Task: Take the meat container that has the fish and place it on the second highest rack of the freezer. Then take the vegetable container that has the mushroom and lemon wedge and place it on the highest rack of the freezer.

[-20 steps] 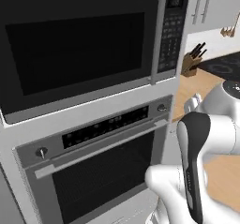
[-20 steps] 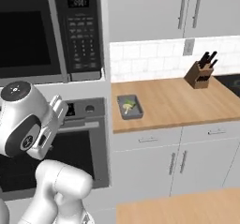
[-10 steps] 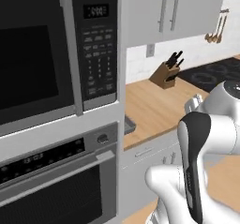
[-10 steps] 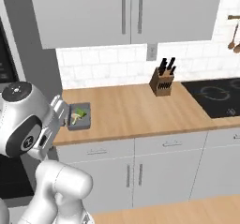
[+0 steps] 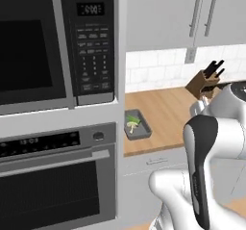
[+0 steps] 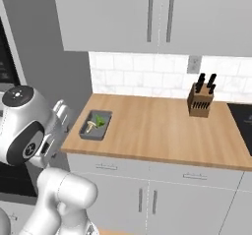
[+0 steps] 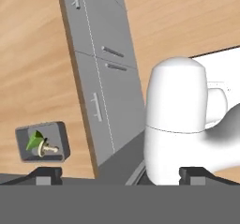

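- My claw (image 7: 120,174) is spread wide, holding nothing.
- The vegetable container (image 6: 95,125), with mushroom (image 6: 90,127) and lemon wedge (image 6: 100,120), sits at the counter's (image 6: 162,131) left end.
- I should probably descend squarely over its rim, though its depth is unclear.

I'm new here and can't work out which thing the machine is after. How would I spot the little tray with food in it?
Find the long wooden counter under the grey wall cupboards. Go to its left end, beside the tall oven column. The small grey tray lies flat there, holding a cream mushroom and a green wedge; the only other thing on the counter is a knife block far to the right.
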Robot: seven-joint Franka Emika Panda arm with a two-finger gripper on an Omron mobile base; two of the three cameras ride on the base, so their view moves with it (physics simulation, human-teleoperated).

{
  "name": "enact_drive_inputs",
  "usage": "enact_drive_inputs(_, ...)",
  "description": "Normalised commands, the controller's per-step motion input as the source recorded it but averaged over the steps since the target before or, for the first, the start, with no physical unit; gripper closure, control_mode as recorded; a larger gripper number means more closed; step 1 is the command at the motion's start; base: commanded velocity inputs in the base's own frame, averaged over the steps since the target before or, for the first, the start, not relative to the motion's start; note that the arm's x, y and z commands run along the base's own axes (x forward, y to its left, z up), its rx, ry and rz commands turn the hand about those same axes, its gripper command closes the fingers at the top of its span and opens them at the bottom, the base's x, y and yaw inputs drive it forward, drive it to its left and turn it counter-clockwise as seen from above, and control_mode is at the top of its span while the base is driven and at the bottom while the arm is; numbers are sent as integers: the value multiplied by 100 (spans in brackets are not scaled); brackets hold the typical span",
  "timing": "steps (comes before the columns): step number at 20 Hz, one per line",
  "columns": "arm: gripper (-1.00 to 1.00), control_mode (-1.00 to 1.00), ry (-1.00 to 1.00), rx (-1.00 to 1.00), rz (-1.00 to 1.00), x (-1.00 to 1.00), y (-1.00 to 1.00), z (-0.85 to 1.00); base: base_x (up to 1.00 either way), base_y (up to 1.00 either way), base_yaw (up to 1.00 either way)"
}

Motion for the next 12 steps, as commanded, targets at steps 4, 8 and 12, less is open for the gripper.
enact_drive_inputs(4, -100, 100, 0, 0, 0, 0, 0, 0, 59, 0, 15)
enact_drive_inputs(8, -100, -100, 0, 0, 11, 75, -1, 0, 24, 1, 2)
enact_drive_inputs(12, -100, -100, 2, 0, 34, 100, -10, -33, 0, 0, 0)
